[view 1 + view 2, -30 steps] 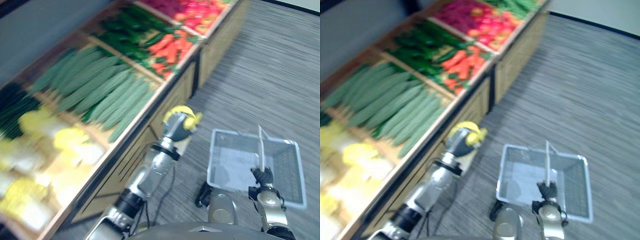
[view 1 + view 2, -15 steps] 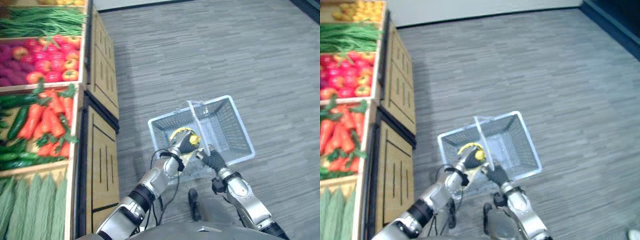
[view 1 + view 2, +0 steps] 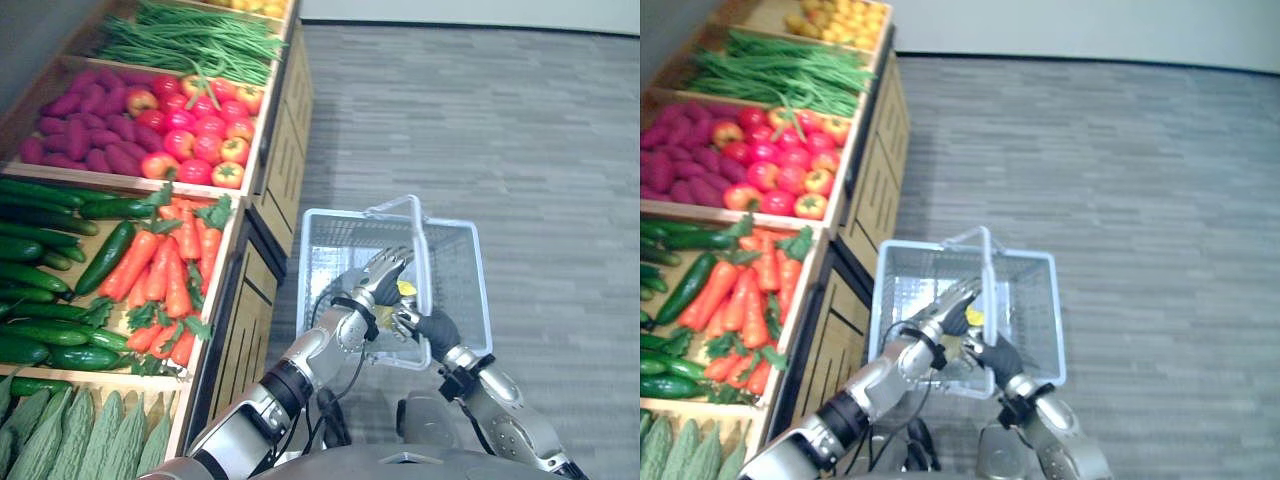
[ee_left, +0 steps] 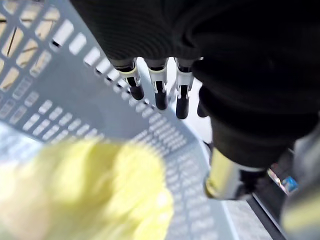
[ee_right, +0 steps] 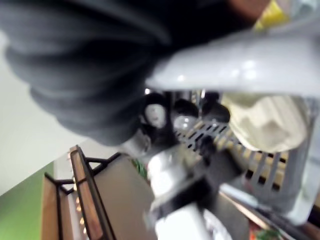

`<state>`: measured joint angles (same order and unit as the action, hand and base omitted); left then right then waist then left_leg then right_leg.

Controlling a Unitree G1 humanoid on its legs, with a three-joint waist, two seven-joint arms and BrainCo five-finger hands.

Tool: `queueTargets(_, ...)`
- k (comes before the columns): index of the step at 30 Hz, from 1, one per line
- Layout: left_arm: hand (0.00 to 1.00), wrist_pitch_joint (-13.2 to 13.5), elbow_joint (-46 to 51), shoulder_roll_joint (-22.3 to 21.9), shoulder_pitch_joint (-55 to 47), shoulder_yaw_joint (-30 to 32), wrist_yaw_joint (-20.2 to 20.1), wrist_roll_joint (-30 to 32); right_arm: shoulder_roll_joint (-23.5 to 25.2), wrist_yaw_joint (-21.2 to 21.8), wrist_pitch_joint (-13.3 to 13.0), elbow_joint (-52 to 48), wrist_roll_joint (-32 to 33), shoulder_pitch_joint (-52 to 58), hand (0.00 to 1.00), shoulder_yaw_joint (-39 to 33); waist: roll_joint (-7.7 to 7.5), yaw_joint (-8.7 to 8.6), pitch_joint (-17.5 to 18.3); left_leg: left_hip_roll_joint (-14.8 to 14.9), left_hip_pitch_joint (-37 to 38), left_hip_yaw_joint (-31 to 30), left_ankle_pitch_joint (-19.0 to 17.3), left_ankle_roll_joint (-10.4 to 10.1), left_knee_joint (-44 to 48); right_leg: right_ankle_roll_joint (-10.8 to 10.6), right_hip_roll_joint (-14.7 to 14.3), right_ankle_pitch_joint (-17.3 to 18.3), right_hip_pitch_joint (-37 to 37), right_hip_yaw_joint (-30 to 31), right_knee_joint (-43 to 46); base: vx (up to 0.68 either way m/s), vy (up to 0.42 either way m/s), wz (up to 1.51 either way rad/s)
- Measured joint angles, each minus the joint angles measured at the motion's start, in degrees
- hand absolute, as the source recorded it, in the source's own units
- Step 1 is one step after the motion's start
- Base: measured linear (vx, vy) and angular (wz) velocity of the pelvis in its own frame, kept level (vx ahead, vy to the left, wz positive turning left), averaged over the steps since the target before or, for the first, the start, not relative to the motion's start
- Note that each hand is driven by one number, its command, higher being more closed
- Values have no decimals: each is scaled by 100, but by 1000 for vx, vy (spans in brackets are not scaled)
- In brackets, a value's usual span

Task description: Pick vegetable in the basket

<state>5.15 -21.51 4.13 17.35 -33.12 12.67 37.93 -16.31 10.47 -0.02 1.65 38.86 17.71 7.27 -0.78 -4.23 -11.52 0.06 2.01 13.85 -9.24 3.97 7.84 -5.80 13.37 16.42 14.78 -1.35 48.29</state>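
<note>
A light blue plastic basket (image 3: 470, 270) hangs beside the wooden produce stand. My right hand (image 3: 432, 328) is shut round the basket's white handle (image 3: 421, 240), which crosses the right wrist view as a pale bar (image 5: 240, 65). Over the basket's near half my left hand (image 3: 378, 280) reaches in with its fingers (image 4: 160, 95) straight and spread. A yellow vegetable (image 3: 406, 289) lies just past those fingers inside the basket, apart from the palm. In the left wrist view it is a yellow blur (image 4: 90, 195) against the basket's slotted wall (image 4: 60, 100).
To the left the stand holds carrots (image 3: 165, 280), cucumbers (image 3: 40, 290), red tomatoes (image 3: 205, 130), purple roots (image 3: 85, 125), green beans (image 3: 190, 40) and ridged gourds (image 3: 70, 445). The stand's wooden front (image 3: 245, 320) runs close beside the basket. Grey carpet (image 3: 520, 130) stretches to the right.
The view has swung round. My left hand carried the yellow vegetable from beside the stand to over the basket, then opened, and the vegetable left its fingers. The right hand kept the handle.
</note>
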Motion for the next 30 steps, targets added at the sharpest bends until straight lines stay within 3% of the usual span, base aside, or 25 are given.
queueTargets(1,0,13,103,26,-105,123,38,-82,59,-79,9,85,-9,64,100,-203,19,-29,31,35,5,-172,-11,-73,-1,-1,-46,-1,81,248,-329,344,-412,189)
queueTargets(3,0,61,680,201,-610,520,129,-364,204,-375,22,412,-32,92,100,-614,168,-96,119,317,-12,-826,-119,-463,40,-171,-225,-197,210,1047,-2023,285,-475,140)
queueTargets(4,0,68,782,247,-740,668,143,-420,324,-438,20,489,-62,93,100,-759,181,-92,132,403,-14,-1009,-155,-579,47,-167,-244,-322,207,1268,-2415,264,-540,141)
queueTargets(5,0,80,1020,404,-1010,971,139,-608,635,-598,18,660,-163,99,100,-1067,97,-82,190,500,-45,-1396,-286,-797,49,-138,-229,-606,125,1801,-3127,316,-768,162)
queueTargets(6,0,132,1173,626,-1246,1248,134,-902,936,-846,4,876,-226,138,100,-1459,-3,-85,223,573,-83,-1819,-403,-1078,74,-581,-274,-1098,-20,2024,-3349,261,-655,159)
queueTargets(8,0,152,1280,574,-1497,1435,85,-1262,1052,-1178,-12,1277,-267,126,100,-2102,299,86,267,802,-139,-2041,-411,-1163,264,-421,-529,-746,-165,1567,-2988,301,-537,158)
queueTargets(9,0,316,1804,640,-1818,1908,-20,-1710,1137,-1478,-53,1420,-405,237,100,-2637,391,152,328,948,-85,-2021,11,-1231,249,-333,-727,-372,-187,1429,-1992,360,-550,188)
queueTargets(12,0,526,2393,611,-2139,3056,-202,-2637,1163,-1754,-97,1906,-608,189,100,-2829,375,213,359,1313,8,-2039,596,-1223,-100,-202,-943,-203,-277,948,-1496,190,-419,152)
queueTargets(13,0,578,2468,601,-2239,3646,-221,-3254,1193,-1807,-97,2057,-674,92,100,-2921,361,219,366,1396,-109,-1953,895,-1027,-133,-38,-912,-113,-538,588,-1802,97,-291,103)
queueTargets(14,0,574,2440,578,-2255,3913,-216,-3450,1190,-1821,-98,2118,-719,80,100,-2960,331,227,356,1418,-164,-1766,968,-887,-75,33,-872,-74,-676,419,-1993,105,-326,128)
queueTargets(15,0,495,2386,514,-2283,4331,-85,-3686,1184,-1852,-100,2251,-909,99,100,-3080,329,223,349,1523,-405,-981,894,-646,401,198,-823,-29,-999,84,-2395,74,-294,109)
queueTargets(16,0,453,2308,483,-2283,4494,3,-3733,1151,-1862,-104,2365,-1026,102,100,-3181,365,227,349,1632,-528,-251,783,-563,801,335,-827,-80,-1210,-154,-2619,60,-279,126)
queueTargets(17,0,375,2219,508,-2282,4564,134,-3657,1112,-1895,-109,2552,-1175,101,100,-3266,363,253,352,1625,-526,497,593,-574,1157,429,-811,-137,-1460,-358,-2859,9,-173,90)
queueTargets(19,0,242,2027,569,-2197,4553,305,-3259,1047,-1988,-143,2877,-1520,69,100,-3405,303,367,412,1301,-513,962,277,-595,1241,476,-700,-114,-1532,-610,-3033,-68,-42,80)
queueTargets(21,0,20,1580,715,-1979,4548,410,-2601,926,-1969,-142,3215,-1930,2,100,-3497,311,296,457,1036,-439,1234,221,-647,647,469,-629,-62,-1530,-862,-3139,-62,30,84)
queueTargets(24,0,-251,757,1138,-1705,4330,400,-1776,936,-1984,-95,3461,-2181,-113,100,-3749,285,314,511,591,-166,1244,829,-591,-414,229,-455,-297,-1540,-903,-3351,21,66,26)
queueTargets(26,0,-367,337,1384,-1343,4082,391,-1389,938,-2001,-51,3697,-2293,-221,100,-3873,289,182,511,466,-208,1151,1090,-525,-792,195,-424,-438,-1534,-1084,-3552,54,86,41)
queueTargets(30,0,-448,-271,1966,-123,3509,388,-843,967,-1999,65,3885,-2513,-692,100,-3844,244,131,333,440,-447,1216,1469,-497,-1267,235,-519,-651,-1103,-999,-3634,-23,43,3)
